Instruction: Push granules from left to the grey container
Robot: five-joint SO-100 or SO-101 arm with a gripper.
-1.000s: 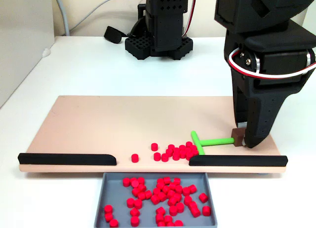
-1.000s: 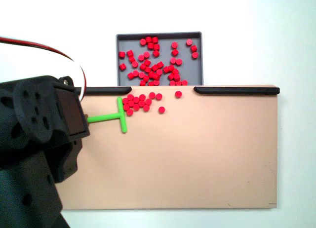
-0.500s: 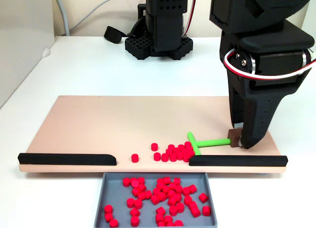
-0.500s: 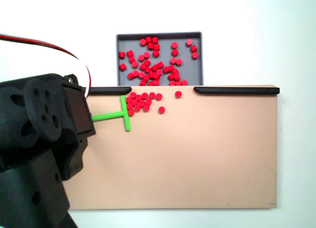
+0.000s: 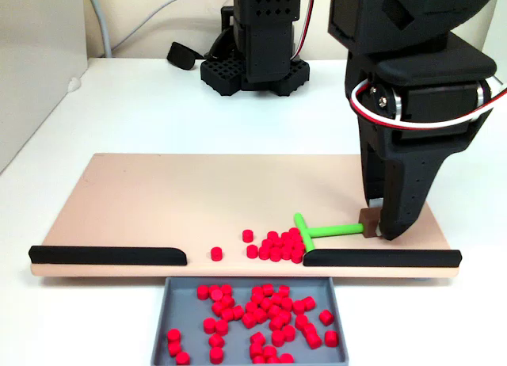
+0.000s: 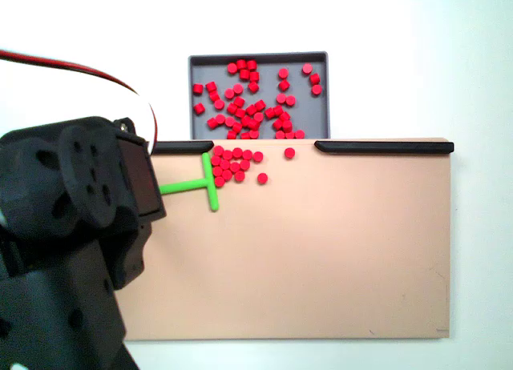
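Dozens: dozens of granules (image 5: 261, 318) are already sitting in the grey container (image 5: 162, 322), and you're working on a smaller cluster of granules (image 5: 279, 245) on the beige board (image 5: 198, 192).
Fingers: your fingers (image 5: 377, 227) are clamping the brown end block of the green T-shaped pusher (image 5: 317, 230); how wide they are, I cannot tell.
Pusher: its crossbar is pressing against the right side of the cluster in the front fixed view, just by the inner end of the right black strip (image 5: 380, 258).
Gap: the opening between that strip and the left black strip (image 5: 107, 256) is sitting directly above the container.
Strays: one granule (image 5: 215, 253) is lying apart to the left, another (image 5: 248, 236) just above the pile.
Risk one: you're sweeping sideways, so pellets could slide past the opening and lodge behind the left strip.
Risk two: the crossbar could snag the strip's end and twist in your grip.
Risk three: pellets could slip round the crossbar's ends.
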